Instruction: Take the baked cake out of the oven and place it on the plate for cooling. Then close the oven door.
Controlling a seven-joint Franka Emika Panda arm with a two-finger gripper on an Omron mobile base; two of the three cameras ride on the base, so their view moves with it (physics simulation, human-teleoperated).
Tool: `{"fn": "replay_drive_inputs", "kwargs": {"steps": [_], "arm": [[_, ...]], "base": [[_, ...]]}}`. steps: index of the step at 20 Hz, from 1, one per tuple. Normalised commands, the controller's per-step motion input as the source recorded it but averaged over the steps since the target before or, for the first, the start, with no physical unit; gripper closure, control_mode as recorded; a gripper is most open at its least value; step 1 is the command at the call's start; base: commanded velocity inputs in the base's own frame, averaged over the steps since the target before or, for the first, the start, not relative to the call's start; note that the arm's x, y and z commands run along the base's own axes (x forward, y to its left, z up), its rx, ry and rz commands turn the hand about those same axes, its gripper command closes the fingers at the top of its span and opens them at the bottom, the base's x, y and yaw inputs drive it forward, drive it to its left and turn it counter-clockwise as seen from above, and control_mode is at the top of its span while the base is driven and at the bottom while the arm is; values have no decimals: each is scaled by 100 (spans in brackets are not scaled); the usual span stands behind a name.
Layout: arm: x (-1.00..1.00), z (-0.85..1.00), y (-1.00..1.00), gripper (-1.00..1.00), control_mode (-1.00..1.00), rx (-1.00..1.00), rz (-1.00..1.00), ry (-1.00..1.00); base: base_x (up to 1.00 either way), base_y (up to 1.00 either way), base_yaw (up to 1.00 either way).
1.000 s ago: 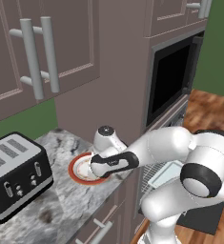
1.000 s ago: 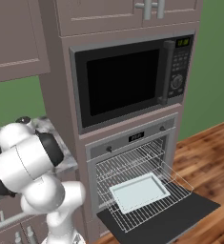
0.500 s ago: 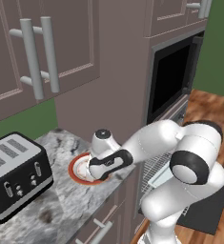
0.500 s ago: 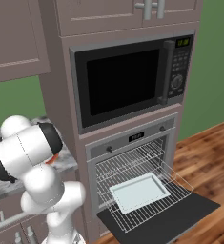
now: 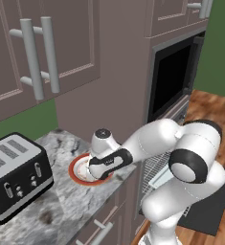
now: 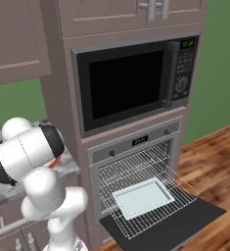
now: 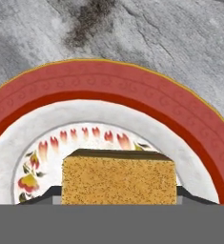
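Observation:
The baked cake (image 7: 118, 181), a golden-brown square block, sits between my two dark fingertips (image 7: 44, 196) in the hand view, just above the centre of the plate. My gripper (image 7: 118, 196) is shut on it. The plate (image 7: 108, 81) is white with a wide orange-red rim and lies on the grey stone counter. In the left base view my hand (image 5: 106, 163) hangs over the plate (image 5: 74, 170), hiding the cake. The oven (image 6: 136, 142) stands open, its door (image 6: 170, 228) folded down flat.
A pale baking tray (image 6: 142, 197) rests on the pulled-out wire rack. The black microwave (image 6: 131, 83) is above the oven. A black and silver toaster (image 5: 16, 179) stands on the counter left of the plate. Cabinets hang over the counter.
My elbow has swung left and my hand has shifted slightly over the plate, with the cake still in the gripper. Oven door and tray have not moved.

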Motion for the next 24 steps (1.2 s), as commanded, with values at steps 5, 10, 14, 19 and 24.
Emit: {"fn": "replay_drive_inputs", "kwargs": {"steps": [5, 10, 14, 19, 24], "arm": [[0, 14, 0, -100, -100, 0, 0, -1], [0, 38, 0, -100, -100, 0, 0, -3], [-2, 54, 0, -100, -100, 0, 0, -1], [-56, 41, 0, -100, -100, 0, -2, -2], [-97, 16, 0, -100, -100, 0, -23, -5]], "base": [[0, 0, 0], [0, 0, 0], [0, 0, 0], [0, 0, 0], [0, 0, 0]]}}
